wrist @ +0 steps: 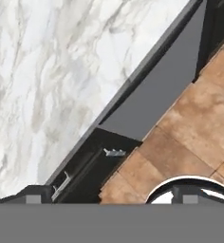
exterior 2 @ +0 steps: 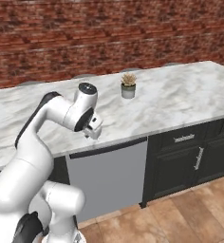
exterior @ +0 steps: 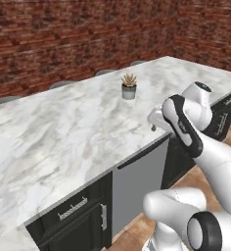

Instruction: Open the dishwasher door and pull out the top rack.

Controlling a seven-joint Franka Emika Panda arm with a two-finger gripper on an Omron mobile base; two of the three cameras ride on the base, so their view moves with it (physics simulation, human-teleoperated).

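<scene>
Jaws wide above counter edge [exterior: 137,153] (dishwasher door [exterior 2: 109,178] shut)

White arm [exterior: 220,162]; dark joints

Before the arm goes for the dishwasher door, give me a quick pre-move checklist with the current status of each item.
1. Dishwasher door shut and flush under the counter edge: ok, it is closed, so opening has not begun.
2. Gripper free of any load: ok, the jaws stand open with nothing between them.
3. Gripper lined up with the door's dark top strip: not ok, it hovers above the counter edge, apart from the door.
4. Floor in front of the door free for it to swing down: ok as far as the base views show.
5. Potted plant out of the way: ok, it stands farther back on the countertop.
6. Top rack condition: cannot tell, hidden behind the closed door.
</scene>
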